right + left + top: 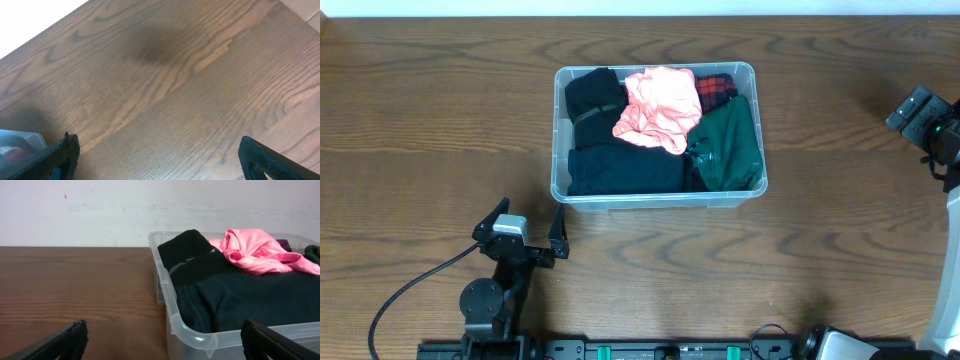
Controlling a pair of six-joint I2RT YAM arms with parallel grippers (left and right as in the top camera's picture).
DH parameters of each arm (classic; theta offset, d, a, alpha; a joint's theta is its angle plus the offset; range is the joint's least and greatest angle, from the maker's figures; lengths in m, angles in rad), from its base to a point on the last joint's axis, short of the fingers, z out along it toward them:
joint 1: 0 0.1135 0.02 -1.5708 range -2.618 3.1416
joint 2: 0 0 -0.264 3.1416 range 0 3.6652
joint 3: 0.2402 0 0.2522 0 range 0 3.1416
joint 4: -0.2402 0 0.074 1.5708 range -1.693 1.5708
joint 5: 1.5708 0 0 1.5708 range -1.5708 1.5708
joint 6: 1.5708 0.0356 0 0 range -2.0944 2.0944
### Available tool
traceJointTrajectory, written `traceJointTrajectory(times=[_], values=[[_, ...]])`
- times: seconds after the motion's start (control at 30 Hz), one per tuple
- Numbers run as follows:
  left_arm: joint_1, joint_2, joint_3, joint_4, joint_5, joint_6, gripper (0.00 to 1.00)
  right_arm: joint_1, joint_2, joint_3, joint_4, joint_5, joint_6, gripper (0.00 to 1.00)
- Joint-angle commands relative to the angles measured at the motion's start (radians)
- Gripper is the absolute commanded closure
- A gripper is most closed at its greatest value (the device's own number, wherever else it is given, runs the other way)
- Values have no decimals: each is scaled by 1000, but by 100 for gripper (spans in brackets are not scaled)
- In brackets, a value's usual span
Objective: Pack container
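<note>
We find the large clear plastic rectangular container point(660, 201), full of clothes point(620, 170), toward the brown wooden surface's point(420, 100) far edge; left pincer point(531, 210) and right pincer point(160, 157) gape, empty.

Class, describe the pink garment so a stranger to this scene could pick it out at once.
On the wooden table stands a clear plastic container full of clothes. The pink garment lies crumpled on top, midway along its far edge. It alone is bright; its neighbours are black clothes, a dark green garment and a red-checked cloth.
</note>
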Motion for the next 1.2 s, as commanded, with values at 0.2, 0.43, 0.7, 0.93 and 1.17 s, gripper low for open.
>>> traceJointTrajectory(times=[0.2,0.43,0.7,0.93,1.17], values=[[-3,-6,-16,-39,-2,-2,2,-3,1,1,0,4,10,1],[-3,-6,-16,-39,-2,-2,2,-3,1,1,0,4,11,1],[-3,-6,-16,-39,-2,-2,2,-3,0,1,0,4,11,1],[-3,-6,-16,-39,-2,-2,2,27,-71,-1,-12,4,10,1],[-3,-6,-16,-39,-2,-2,2,204,-278,-1,-67,113,-58,1]])
